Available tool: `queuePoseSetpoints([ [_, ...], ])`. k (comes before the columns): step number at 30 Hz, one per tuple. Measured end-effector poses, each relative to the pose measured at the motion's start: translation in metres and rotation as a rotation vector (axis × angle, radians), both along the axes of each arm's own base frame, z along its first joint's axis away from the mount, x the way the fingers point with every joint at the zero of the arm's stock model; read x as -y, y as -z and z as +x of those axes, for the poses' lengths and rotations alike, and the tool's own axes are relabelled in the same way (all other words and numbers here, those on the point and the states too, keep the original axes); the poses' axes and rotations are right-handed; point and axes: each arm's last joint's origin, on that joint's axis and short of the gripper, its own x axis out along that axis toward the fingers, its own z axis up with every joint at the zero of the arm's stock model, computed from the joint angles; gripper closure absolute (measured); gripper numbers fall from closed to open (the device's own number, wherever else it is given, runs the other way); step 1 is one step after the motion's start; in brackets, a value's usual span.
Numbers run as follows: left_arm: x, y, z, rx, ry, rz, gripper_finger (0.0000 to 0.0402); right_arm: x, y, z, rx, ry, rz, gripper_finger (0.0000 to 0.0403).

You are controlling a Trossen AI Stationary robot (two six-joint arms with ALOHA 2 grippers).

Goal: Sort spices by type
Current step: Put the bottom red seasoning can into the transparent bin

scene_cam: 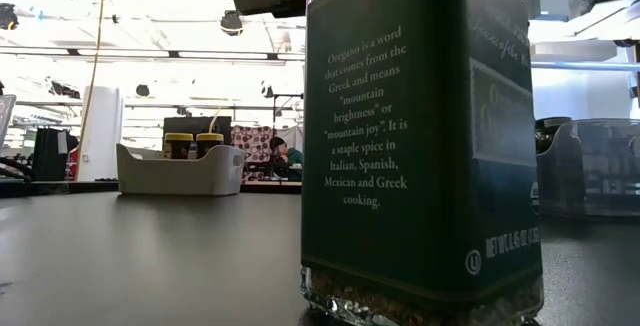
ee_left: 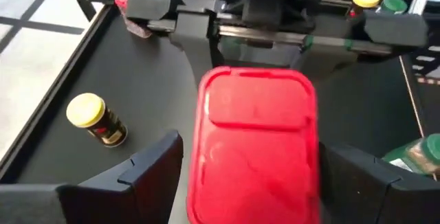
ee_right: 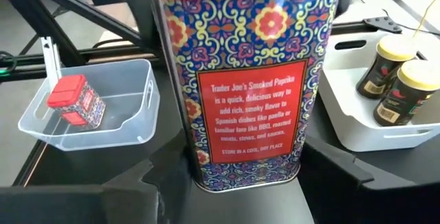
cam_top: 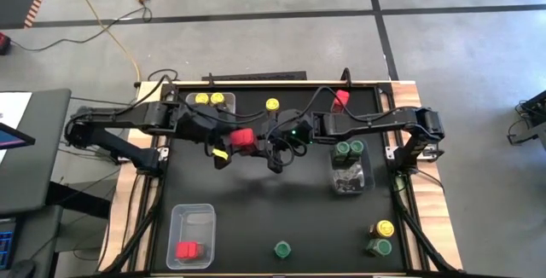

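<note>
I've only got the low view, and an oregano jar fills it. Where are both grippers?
Observer: Mid-table, facing each other around a red paprika tin.
Operator: Which one holds it?
Observer: The right gripper is shut on it; the left gripper straddles it, open.
Operator: Any red ones binned yet?
Observer: One small red tin lies in the clear bin on the left arm's side.

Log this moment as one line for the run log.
Phase: possible handover | Item: red-lidded patterned paprika tin, mid-table | Left gripper: flanking tin | Right gripper: flanking tin | Holder: unclear
</note>
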Motion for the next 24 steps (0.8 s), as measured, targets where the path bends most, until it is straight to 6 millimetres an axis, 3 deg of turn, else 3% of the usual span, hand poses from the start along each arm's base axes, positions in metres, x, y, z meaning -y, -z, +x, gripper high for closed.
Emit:
queuePoseSetpoints([
  [13,-0.0001,-0.0011,0.0019,0.018,0.022,-0.009,0.0186,-0.0033,0.0037,-0.002,-0.043,-0.007,0.003,0.0156],
  [24,0.0003,0.0005,0.0008,-0.003,0.037,-0.019,0.0187,-0.0029,0.0038,-0.0021,-0.046,0.003,0.026,0.015],
])
